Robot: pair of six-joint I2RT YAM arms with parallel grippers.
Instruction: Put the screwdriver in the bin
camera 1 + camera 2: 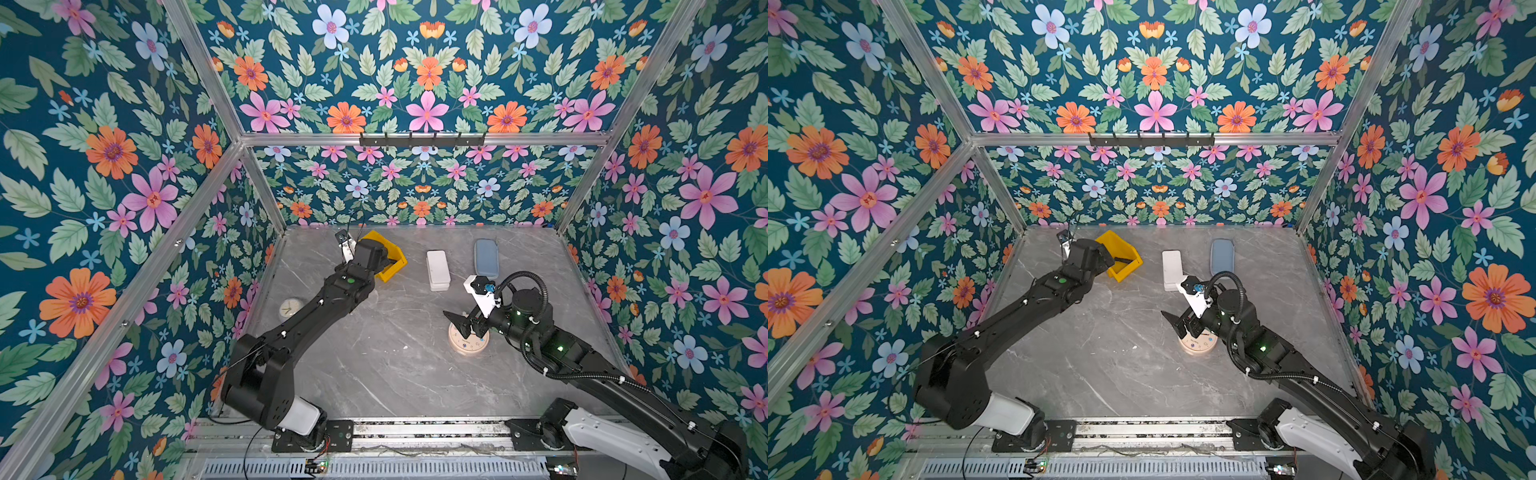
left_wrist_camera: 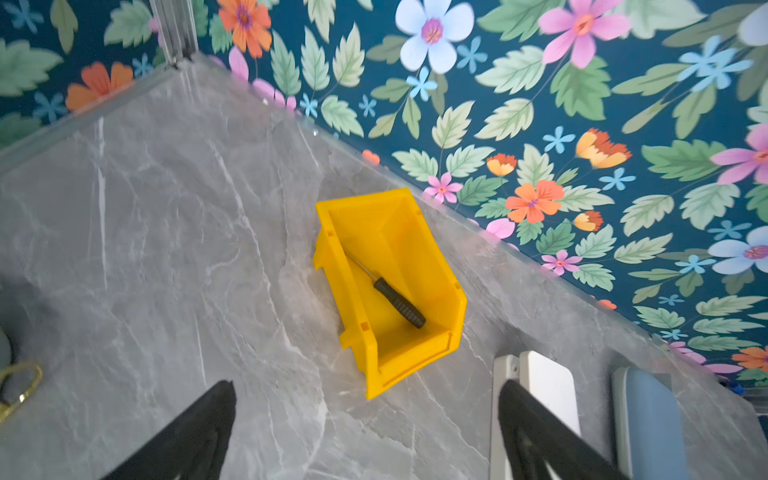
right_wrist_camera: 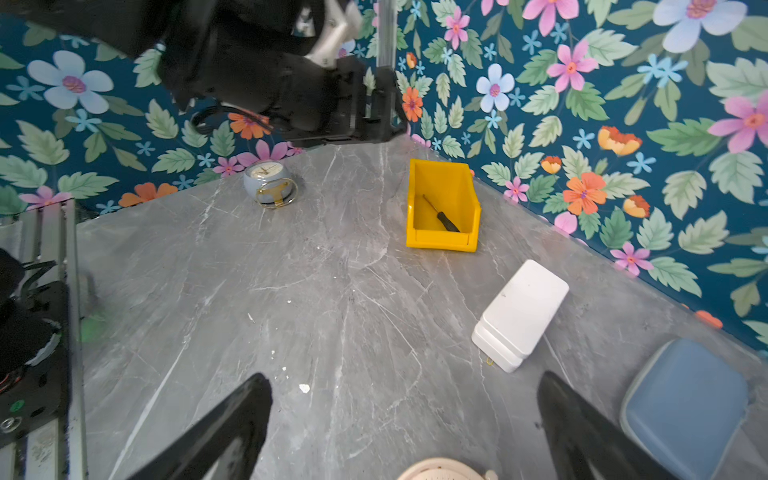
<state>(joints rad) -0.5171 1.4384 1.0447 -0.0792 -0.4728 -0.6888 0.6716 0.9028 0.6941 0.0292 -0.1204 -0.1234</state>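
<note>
bin [image 2: 395, 232]: yellow plastic, smooth, slight gloss | screwdriver [image 2: 399, 302]: black ribbed matt handle, thin grey metal shaft | table [image 2: 166, 249]: grey marble-look top, smooth, soft sheen | white box [image 3: 523, 307], 3 o'clock of bin: smooth matt plastic

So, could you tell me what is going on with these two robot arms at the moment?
The small screwdriver with a black handle and thin metal shaft lies inside the bright yellow plastic open-top bin. The left gripper hovers close above the bin, jaws open and holding nothing. The right gripper, also open and empty, hangs over a round cream clock. The job looks done.
</note>
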